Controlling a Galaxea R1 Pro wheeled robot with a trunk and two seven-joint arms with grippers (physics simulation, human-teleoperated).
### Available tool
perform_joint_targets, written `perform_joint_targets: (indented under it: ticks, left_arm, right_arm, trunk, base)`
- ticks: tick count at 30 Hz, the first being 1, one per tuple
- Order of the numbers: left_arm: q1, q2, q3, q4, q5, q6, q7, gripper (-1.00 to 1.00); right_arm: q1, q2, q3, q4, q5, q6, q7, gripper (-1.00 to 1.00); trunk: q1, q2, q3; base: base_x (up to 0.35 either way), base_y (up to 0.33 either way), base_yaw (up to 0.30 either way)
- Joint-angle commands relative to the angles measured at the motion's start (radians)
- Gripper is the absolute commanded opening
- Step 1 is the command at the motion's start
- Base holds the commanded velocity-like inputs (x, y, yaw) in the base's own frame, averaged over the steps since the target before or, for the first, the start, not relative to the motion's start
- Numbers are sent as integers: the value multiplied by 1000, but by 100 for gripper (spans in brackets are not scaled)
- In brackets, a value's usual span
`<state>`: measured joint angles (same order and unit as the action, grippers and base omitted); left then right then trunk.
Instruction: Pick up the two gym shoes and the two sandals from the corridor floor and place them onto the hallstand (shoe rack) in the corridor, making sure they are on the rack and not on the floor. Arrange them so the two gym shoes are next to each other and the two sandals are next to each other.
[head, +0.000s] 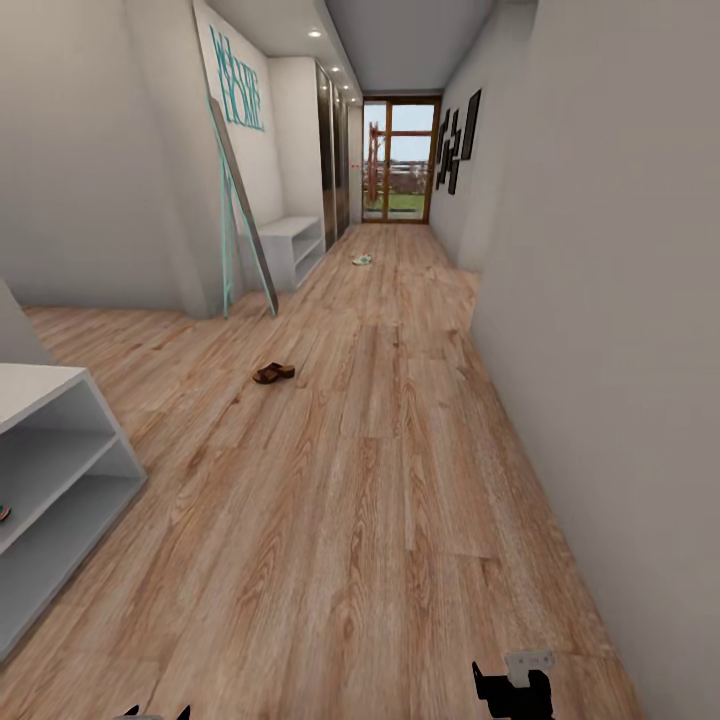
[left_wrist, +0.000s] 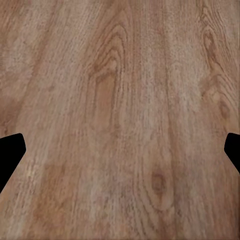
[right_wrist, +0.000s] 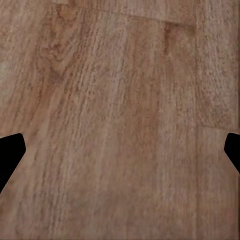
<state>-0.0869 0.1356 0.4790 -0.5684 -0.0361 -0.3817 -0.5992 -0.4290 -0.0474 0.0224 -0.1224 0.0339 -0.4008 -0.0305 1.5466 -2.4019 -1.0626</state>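
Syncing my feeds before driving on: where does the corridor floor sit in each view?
Head: corridor floor stretches from the bottom edge to the far glass door.
Left wrist: it spreads beyond the left gripper.
Right wrist: it spreads beyond the right gripper.
Shared landmark: wood-grain planks.

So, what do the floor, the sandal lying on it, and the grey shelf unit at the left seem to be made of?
The corridor floor looks like wood or laminate planks, matt, with brown grain and knots. The sandal seems dark-brown leather, but it is too small to be sure. The grey shelf unit looks like painted board, smooth and matt, with no grain showing.
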Motion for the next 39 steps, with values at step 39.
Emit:
perform_joint_targets:
  ticks: [39]
  left_arm:
    - [-1,-1,7,2,-4,-4,-7,100]
  right_arm:
    - [-1,0,2,2,4,-3,-2,100]
  trunk:
    - [-23,42,18]
  base:
    - [1,0,42]
